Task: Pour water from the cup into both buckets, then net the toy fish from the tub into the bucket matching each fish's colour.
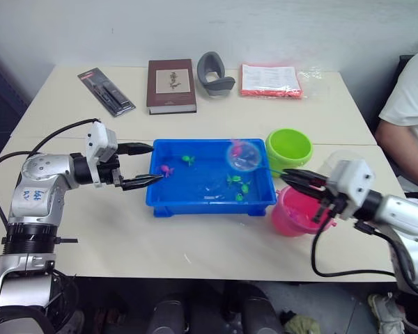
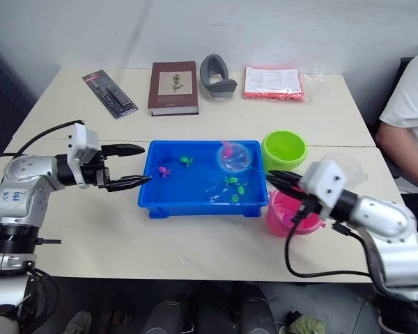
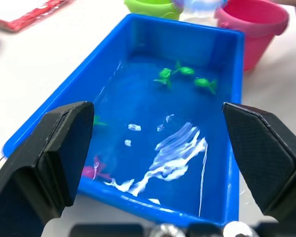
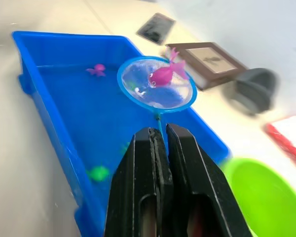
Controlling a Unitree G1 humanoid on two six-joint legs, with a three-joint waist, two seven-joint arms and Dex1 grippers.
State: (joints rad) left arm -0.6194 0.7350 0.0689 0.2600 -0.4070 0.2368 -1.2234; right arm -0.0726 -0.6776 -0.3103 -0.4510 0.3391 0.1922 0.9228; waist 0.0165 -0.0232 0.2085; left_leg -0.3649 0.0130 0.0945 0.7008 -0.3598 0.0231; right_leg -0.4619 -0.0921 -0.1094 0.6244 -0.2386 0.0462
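Pink fish (image 4: 164, 75) rides loose in the net (image 4: 157, 89) the right pincer (image 4: 160, 143) clenches; a tilt could drop it short of the pink bucket (image 1: 296, 211). Left pincer (image 1: 145, 165) gapes, released.

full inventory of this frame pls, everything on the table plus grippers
tub: 1, bright blue, table centre
net: 1, blue rim, held over the tub's far right end
fish in net: 1, pink
fish in tub: 1 pink, about 4 green, one far, the rest in a cluster
green bucket: 1, lime, right of tub
pink bucket: 1, nearer than the green one
book: 1, brown, far side
grey curved object: 1, by the book
red-edged packet: 1, far right
black packaged item: 1, far left
person: white sleeve, right edge
left gripper: jaws open, at the tub's left end
right gripper: jaws shut on the net's handle
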